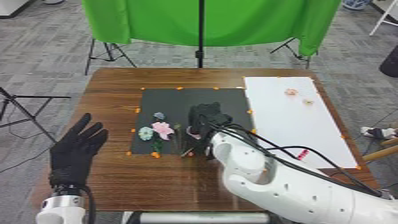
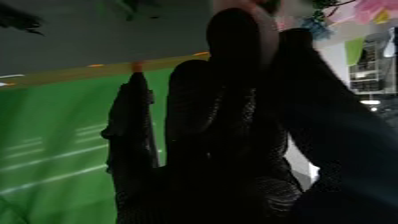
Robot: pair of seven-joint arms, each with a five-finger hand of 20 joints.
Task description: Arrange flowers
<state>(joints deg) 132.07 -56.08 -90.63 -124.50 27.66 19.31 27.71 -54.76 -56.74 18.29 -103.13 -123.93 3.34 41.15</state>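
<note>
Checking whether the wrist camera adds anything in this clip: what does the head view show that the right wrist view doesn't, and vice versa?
Head view's part: the left robot hand open at the table's left side, the white sheet with two small pale flowers on it, and tripod legs behind.

Right wrist view's part: pale streaks across the green cloth and what looks like shelving beyond.

Shared: the right robot hand, green cloth, dark mat, orange markers, and pink and blue flowers.
</note>
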